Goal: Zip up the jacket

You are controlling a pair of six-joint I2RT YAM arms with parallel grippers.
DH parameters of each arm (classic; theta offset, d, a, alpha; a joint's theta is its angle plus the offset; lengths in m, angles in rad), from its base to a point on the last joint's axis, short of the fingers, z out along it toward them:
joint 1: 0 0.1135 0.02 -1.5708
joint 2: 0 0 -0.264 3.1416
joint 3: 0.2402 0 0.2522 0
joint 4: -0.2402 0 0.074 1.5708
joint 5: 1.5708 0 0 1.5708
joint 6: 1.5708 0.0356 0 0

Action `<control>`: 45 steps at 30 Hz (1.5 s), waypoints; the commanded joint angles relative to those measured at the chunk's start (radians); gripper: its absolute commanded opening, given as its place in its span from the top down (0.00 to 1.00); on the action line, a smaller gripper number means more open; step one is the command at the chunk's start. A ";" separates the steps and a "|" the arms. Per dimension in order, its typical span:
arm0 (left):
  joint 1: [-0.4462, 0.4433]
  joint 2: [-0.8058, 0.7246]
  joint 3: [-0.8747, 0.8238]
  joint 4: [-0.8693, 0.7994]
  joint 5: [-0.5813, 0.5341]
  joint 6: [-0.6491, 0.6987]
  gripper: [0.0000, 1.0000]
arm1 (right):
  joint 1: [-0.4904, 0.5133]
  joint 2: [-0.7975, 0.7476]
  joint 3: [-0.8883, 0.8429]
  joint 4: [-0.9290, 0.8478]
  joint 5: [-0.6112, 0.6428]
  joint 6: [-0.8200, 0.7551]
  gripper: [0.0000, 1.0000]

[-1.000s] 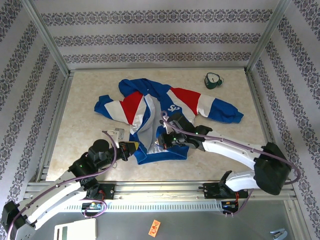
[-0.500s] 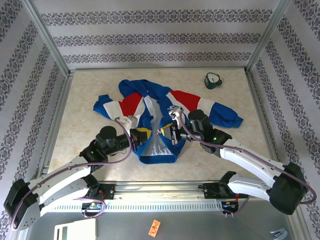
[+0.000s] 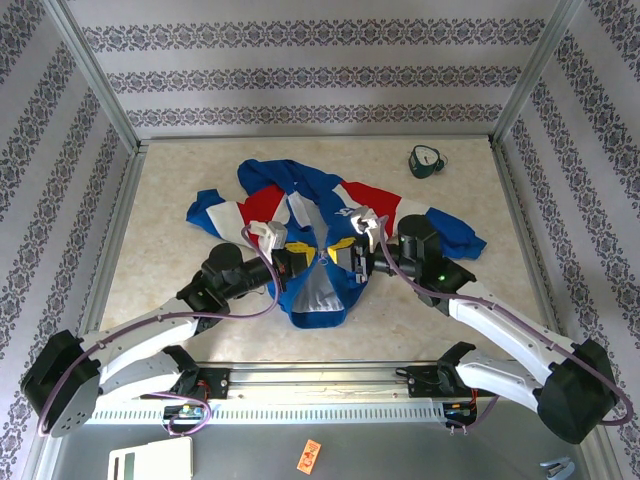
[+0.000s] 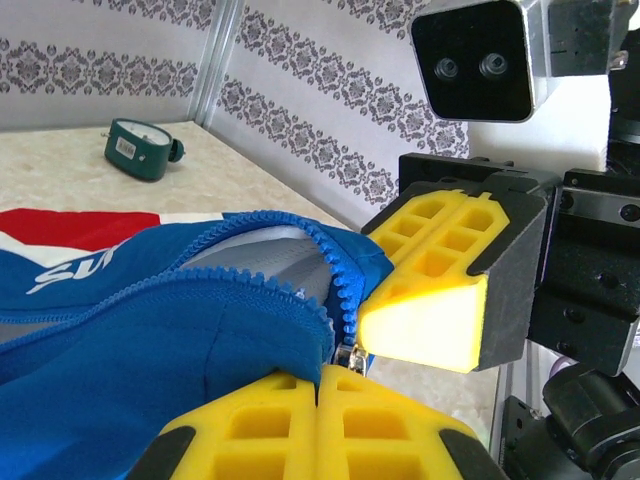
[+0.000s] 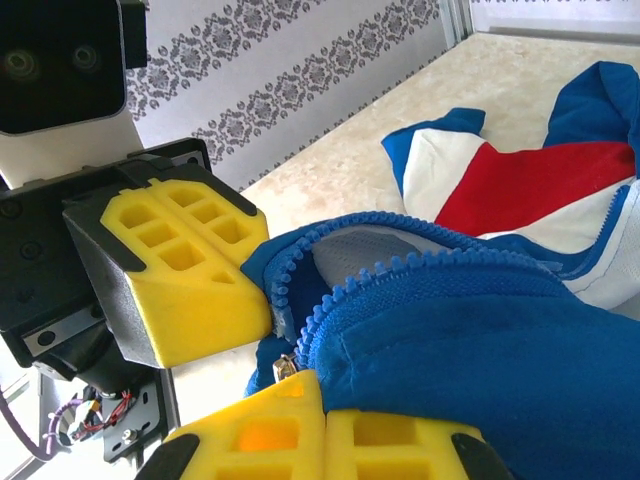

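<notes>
The blue jacket (image 3: 315,195) with red and white panels lies mid-table, its front zipper (image 4: 345,290) open and grey lining showing. My left gripper (image 3: 298,258) and right gripper (image 3: 342,258) face each other closely at the jacket's lower front, which hangs lifted between them. In the left wrist view the left gripper (image 4: 320,380) is shut on the blue hem (image 4: 150,340) beside a small metal zipper piece (image 4: 350,358). In the right wrist view the right gripper (image 5: 323,395) is shut on the other blue front edge (image 5: 500,340), with the metal piece (image 5: 285,365) at its fingertip.
A dark green round gauge (image 3: 427,160) sits at the far right of the table, also seen in the left wrist view (image 4: 143,150). Metal frame rails (image 3: 110,250) and patterned walls enclose the beige tabletop (image 3: 170,260).
Both grippers have moved away from the arm bases and closer together, carrying the jacket's lower front with them; the bottom of the jacket has bunched narrower and lifted.
</notes>
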State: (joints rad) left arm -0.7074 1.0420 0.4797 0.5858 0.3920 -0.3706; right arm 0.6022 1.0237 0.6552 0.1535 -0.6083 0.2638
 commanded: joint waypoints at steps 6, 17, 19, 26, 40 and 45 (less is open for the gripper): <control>-0.010 0.007 0.027 0.132 0.007 0.029 1.00 | -0.028 0.001 0.001 0.093 -0.094 0.036 1.00; -0.010 0.020 0.022 0.156 0.033 0.015 1.00 | -0.035 0.013 0.003 0.107 -0.090 0.061 1.00; -0.010 0.011 0.017 0.163 0.032 0.011 1.00 | -0.036 0.012 0.003 0.107 -0.085 0.064 1.00; -0.011 -0.015 -0.010 0.173 0.003 0.004 1.00 | -0.037 0.020 -0.004 0.113 -0.087 0.072 1.00; -0.010 0.013 -0.023 0.199 0.018 -0.018 1.00 | -0.037 0.010 -0.002 0.127 -0.088 0.089 1.00; -0.010 0.021 -0.029 0.213 0.029 -0.031 1.00 | -0.037 0.010 0.001 0.130 -0.090 0.094 1.00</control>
State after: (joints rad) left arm -0.7124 1.0607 0.4618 0.7136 0.3927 -0.3782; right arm 0.5713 1.0443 0.6510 0.2298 -0.6716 0.3458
